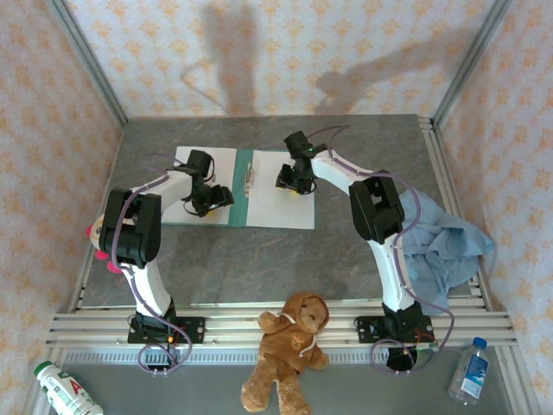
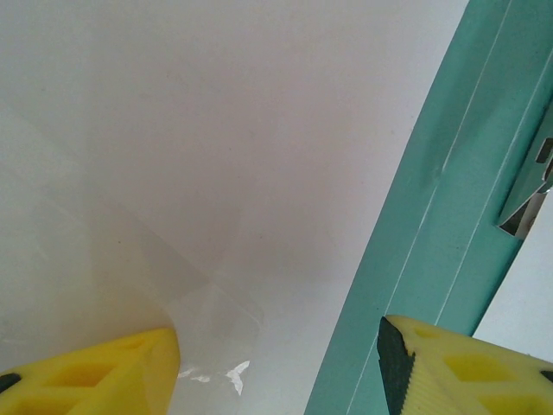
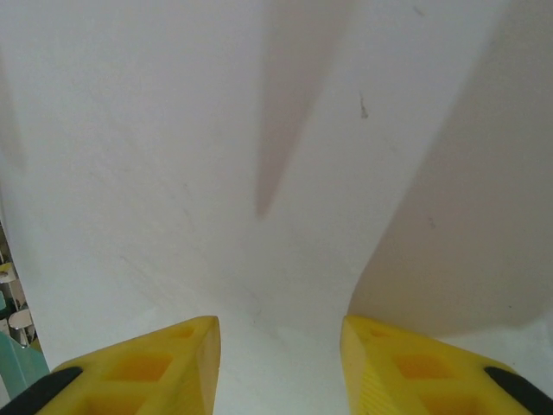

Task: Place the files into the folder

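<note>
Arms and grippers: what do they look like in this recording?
Both the left arm and right arm have white tubular links with bulky black joint housings. A thin lilac cable runs along each. The left gripper and right gripper have black bodies and yellow wedge-shaped fingers with moulded recesses.

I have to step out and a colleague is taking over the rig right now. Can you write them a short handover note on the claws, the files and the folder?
Left claw: open, low over the inside cover on its side, next to the teal spine.
Right claw: open, low over the other inside cover.
Folder lies open and flat on the table; no files are seen on it.
Done: no files look placed yet.
Left: putting the files in, then likely closing the cover, not yet shut.
</note>
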